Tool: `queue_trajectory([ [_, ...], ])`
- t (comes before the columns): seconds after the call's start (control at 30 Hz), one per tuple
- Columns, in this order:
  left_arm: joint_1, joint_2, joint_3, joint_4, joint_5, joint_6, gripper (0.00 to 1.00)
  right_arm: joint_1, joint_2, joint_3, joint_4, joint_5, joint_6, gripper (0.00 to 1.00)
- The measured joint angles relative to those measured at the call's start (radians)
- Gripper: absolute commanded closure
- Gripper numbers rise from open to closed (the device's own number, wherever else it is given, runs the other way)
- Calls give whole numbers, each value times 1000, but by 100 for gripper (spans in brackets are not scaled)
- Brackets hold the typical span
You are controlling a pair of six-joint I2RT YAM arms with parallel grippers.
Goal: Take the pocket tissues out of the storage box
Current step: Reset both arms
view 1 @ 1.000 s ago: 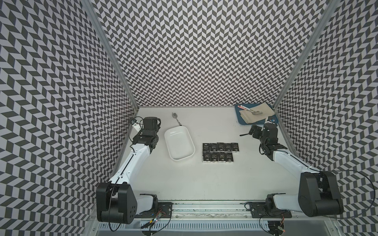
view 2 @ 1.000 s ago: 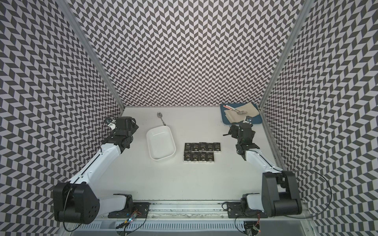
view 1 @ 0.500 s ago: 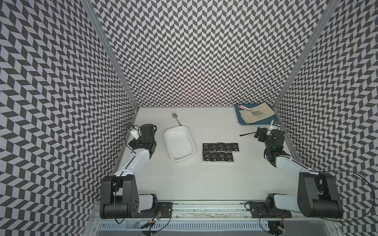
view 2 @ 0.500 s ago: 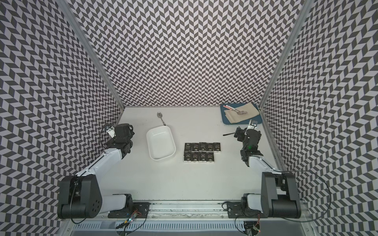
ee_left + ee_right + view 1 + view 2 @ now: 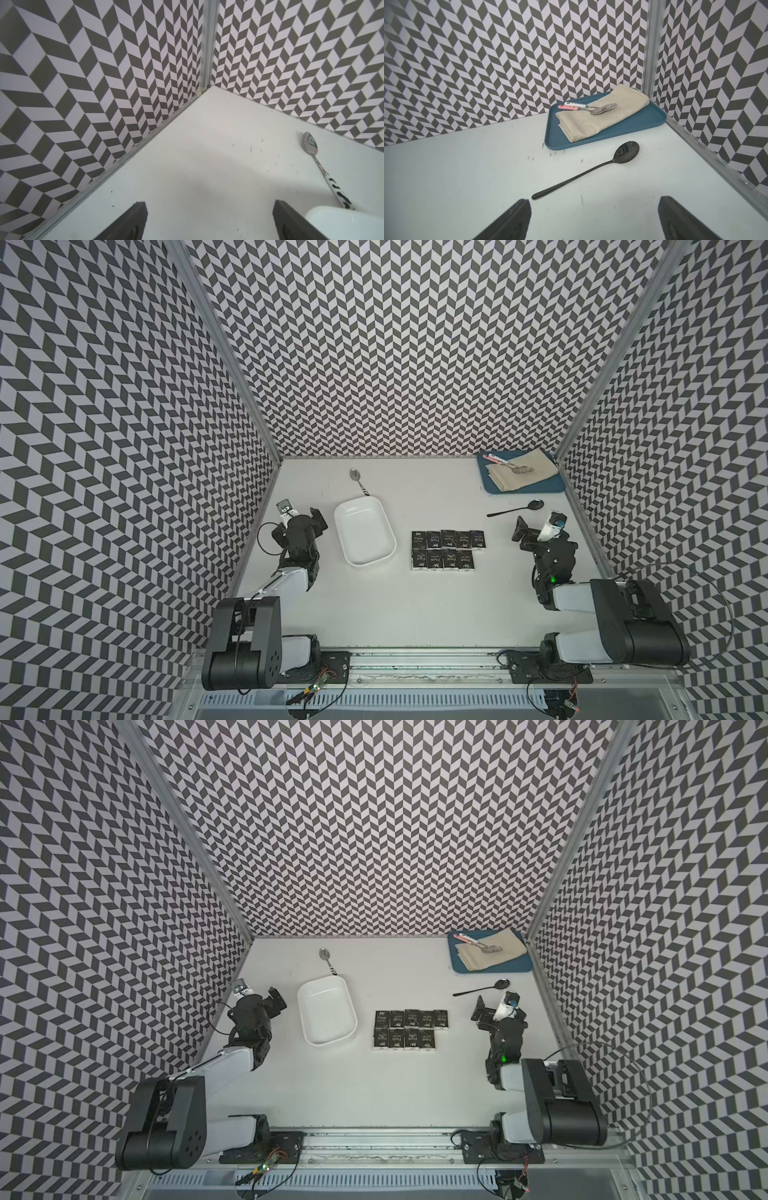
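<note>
The storage box is a shallow white tub left of centre, and its glossy inside is bare. Several black pocket tissues lie flat in two neat rows on the table just right of the box. My left gripper hangs open beside the box's left side, holding nothing; a corner of the box shows by one finger. Over by the right wall, my right gripper is open and empty, well right of the packets.
A patterned-handle spoon lies behind the box. A black spoon lies just ahead of my right gripper. A blue tray with a beige cloth and two spoons sits in the back right corner. Patterned walls close three sides.
Both arms have drawn back toward the near edge and folded. Both grippers stayed open. Box and packets have not moved.
</note>
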Motion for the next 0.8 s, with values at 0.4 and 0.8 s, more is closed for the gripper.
queue_trajectory([
  [0.4,-15,195,-100,423,197,134,1,54,87,25,178,96,-40,1],
  [0.8,-48,236,-126,586,298,226,1,56,103,21,197,126,-47,0],
])
